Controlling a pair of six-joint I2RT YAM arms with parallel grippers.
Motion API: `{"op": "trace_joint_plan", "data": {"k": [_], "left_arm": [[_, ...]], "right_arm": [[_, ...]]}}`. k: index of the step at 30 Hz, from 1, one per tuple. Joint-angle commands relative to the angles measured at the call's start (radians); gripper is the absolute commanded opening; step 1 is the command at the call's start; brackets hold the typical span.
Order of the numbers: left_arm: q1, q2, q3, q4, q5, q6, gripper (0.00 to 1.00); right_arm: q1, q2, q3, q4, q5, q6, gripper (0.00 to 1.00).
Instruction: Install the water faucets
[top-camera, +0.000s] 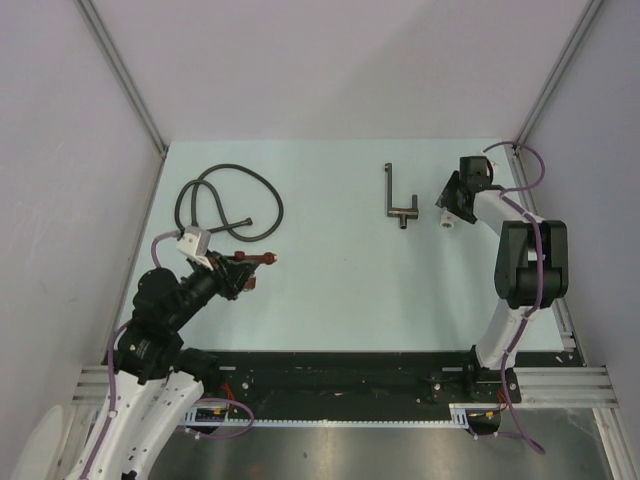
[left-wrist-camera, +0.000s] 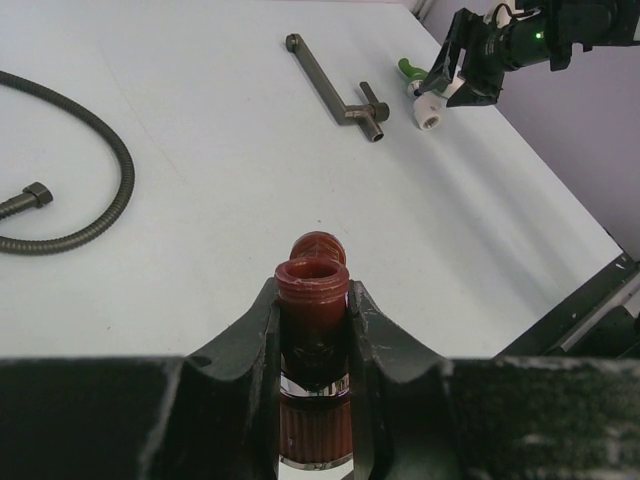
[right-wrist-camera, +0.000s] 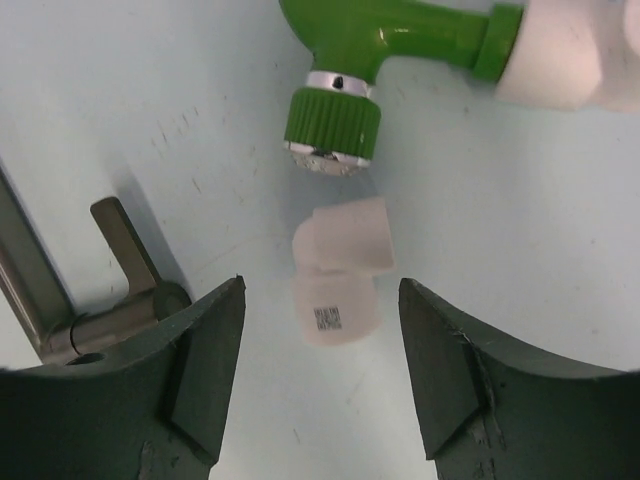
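Observation:
My left gripper (left-wrist-camera: 312, 330) is shut on the reddish-brown faucet (left-wrist-camera: 312, 290) and holds it above the table at the left; its threaded end points away from the fingers, and it also shows in the top view (top-camera: 252, 262). My right gripper (right-wrist-camera: 320, 340) is open, its jaws wide apart, low over a loose white elbow fitting (right-wrist-camera: 340, 272) that lies just beyond the fingertips. The green faucet (right-wrist-camera: 372, 55) with its own white elbow (right-wrist-camera: 560, 55) lies just past that. In the top view the right gripper (top-camera: 452, 205) hides the green faucet; only a white fitting (top-camera: 447, 222) shows.
A dark metal T-shaped pipe (top-camera: 397, 196) lies left of the right gripper; it shows in the right wrist view (right-wrist-camera: 110, 305). A coiled black hose (top-camera: 225, 205) lies at the back left, beyond the left gripper. Grey walls close in the table.

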Motion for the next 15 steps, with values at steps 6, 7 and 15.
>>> {"op": "trace_joint_plan", "data": {"k": [6, 7, 15], "left_arm": [[-0.010, -0.032, 0.020, 0.013, -0.061, 0.028, 0.00], [-0.010, -0.036, 0.020, 0.012, -0.061, 0.027, 0.00], [-0.016, -0.058, 0.014, 0.010, -0.081, 0.020, 0.00]], "right_arm": [[-0.001, 0.108, 0.106, -0.056, 0.025, -0.026, 0.61], [-0.002, 0.115, 0.106, -0.059, 0.028, -0.027, 0.60], [0.015, 0.092, 0.084, -0.152, 0.088, -0.027, 0.24]]}}
